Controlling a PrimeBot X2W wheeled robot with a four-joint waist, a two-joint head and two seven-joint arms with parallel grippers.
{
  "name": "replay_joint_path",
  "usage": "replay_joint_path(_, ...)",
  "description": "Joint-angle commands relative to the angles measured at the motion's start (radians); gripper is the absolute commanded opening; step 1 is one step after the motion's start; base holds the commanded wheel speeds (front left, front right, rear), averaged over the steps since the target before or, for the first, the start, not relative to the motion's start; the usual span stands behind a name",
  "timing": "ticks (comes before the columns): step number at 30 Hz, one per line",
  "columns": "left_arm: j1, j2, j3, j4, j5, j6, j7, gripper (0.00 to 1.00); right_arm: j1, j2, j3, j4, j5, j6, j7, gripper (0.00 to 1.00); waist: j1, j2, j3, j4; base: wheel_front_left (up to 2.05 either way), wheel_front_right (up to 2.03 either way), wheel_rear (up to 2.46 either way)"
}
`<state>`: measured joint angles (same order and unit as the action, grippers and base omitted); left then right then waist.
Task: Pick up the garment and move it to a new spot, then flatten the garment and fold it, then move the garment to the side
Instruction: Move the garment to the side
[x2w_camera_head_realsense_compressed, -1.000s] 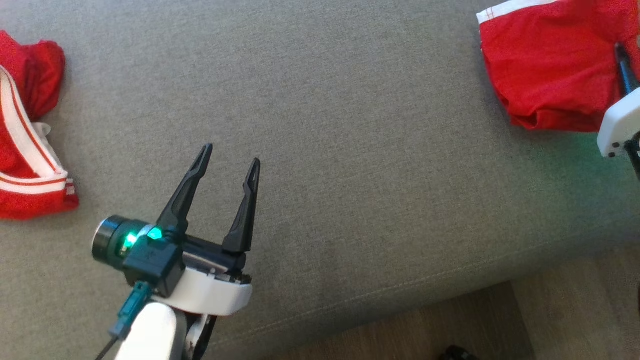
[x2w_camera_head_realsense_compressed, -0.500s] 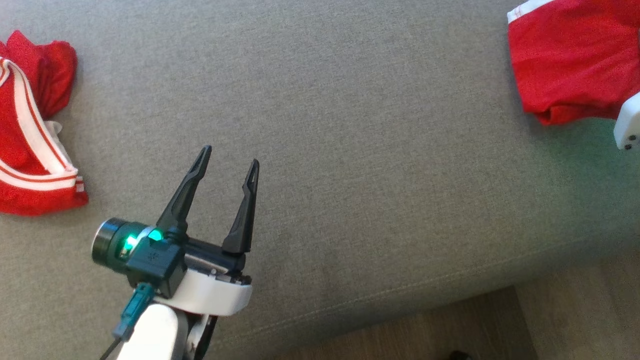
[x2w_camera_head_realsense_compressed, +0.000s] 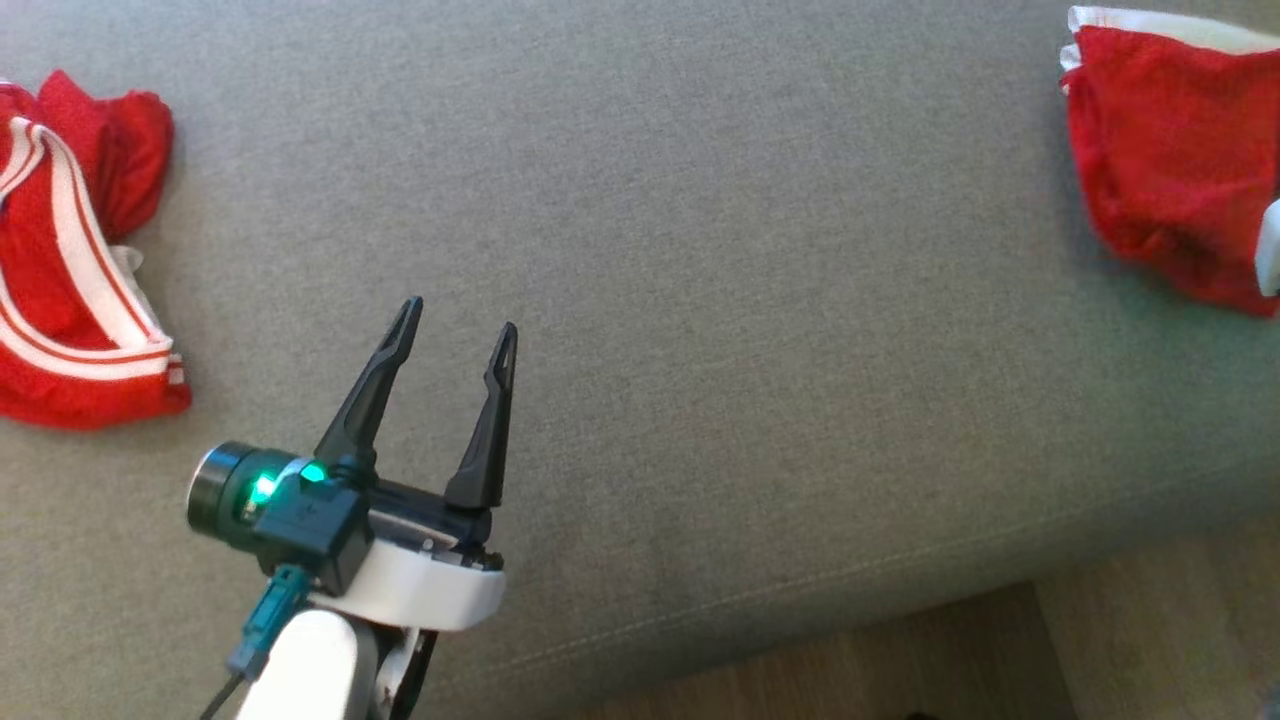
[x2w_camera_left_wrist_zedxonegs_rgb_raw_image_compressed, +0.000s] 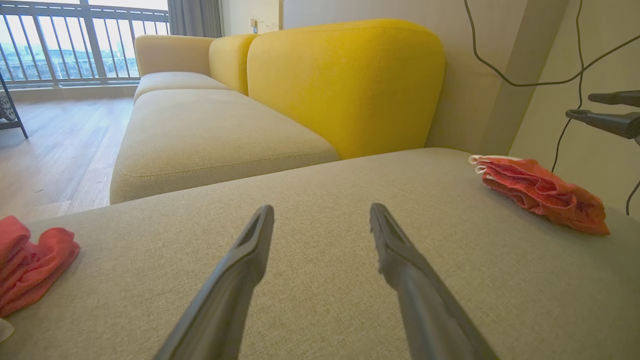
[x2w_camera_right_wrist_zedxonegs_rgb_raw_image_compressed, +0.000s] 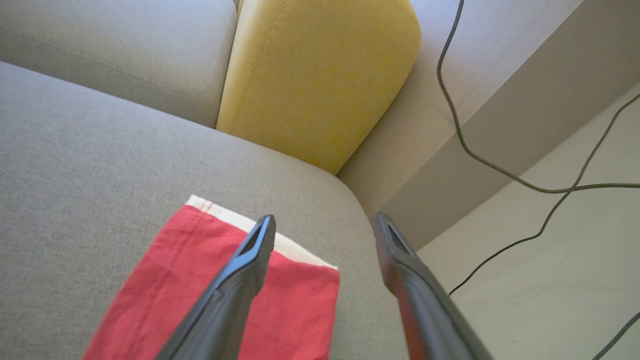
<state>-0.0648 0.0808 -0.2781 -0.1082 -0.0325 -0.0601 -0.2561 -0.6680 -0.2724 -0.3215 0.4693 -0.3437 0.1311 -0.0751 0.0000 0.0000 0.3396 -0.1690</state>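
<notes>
Both hands stand open and hold nothing. The left hand (x2w_camera_head_realsense_compressed: 460, 315) hovers over the bare middle of the sofa seat (x2w_camera_head_realsense_compressed: 750, 300), fingers spread and pointing toward the back. The right hand (x2w_camera_right_wrist_zedxonegs_rgb_raw_image_compressed: 325, 220) hangs above the seat's right end with its fingers wide apart.

That grey seat is the largest thing in view, with a yellow backrest (x2w_camera_left_wrist_zedxonegs_rgb_raw_image_compressed: 345, 85) behind it and wooden floor (x2w_camera_head_realsense_compressed: 900, 660) along its front edge.

The garment (x2w_camera_head_realsense_compressed: 1170, 170), red and folded into a rough rectangle, lies flat on the seat's far right corner, well apart from the left hand. In the right wrist view its long axis runs from the lower left up toward the backrest, and the short end with the white hem points that way. There the right hand's left finger crosses over the red cloth near the hem, while its right finger sits beyond the cloth's edge. From the left wrist view the right hand's fingers are clear above the garment, not touching it.

A second red garment (x2w_camera_head_realsense_compressed: 70, 260) with white stripes lies crumpled at the seat's left end.

A thin black cable (x2w_camera_right_wrist_zedxonegs_rgb_raw_image_compressed: 500, 165) hangs along the wall.
</notes>
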Motion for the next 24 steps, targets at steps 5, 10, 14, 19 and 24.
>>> replay_joint_path(5,0.001,-0.005,0.025,-0.028,-0.02,0.01,-0.006,1.0,0.065,0.108,0.013,-0.139,-0.037,0.0,-0.024,1.0,0.0,0.0,-0.03,0.014,0.0,0.0,0.0)
replay_joint_path(10,0.02,-0.014,0.037,-0.012,-0.037,0.037,-0.006,1.0,0.145,0.201,0.11,-0.203,0.066,0.0,-0.036,1.0,0.0,0.0,-0.08,0.033,0.0,0.0,0.0)
replay_joint_path(14,0.04,-0.021,0.051,0.019,-0.064,0.071,-0.006,1.0,0.217,0.219,0.217,-0.226,0.181,0.0,-0.064,1.0,0.0,0.0,-0.128,0.063,0.0,0.0,0.0)
replay_joint_path(19,0.069,-0.027,0.071,0.057,-0.104,0.121,-0.006,1.0,0.317,0.222,0.297,-0.231,0.347,0.0,-0.138,1.0,0.0,0.0,-0.201,0.118,0.0,0.0,0.0)
replay_joint_path(24,0.105,-0.029,0.084,0.065,-0.162,0.152,-0.006,1.0,0.438,0.222,0.308,-0.257,0.442,0.0,-0.182,1.0,0.0,0.0,-0.263,0.181,0.0,0.0,0.0)
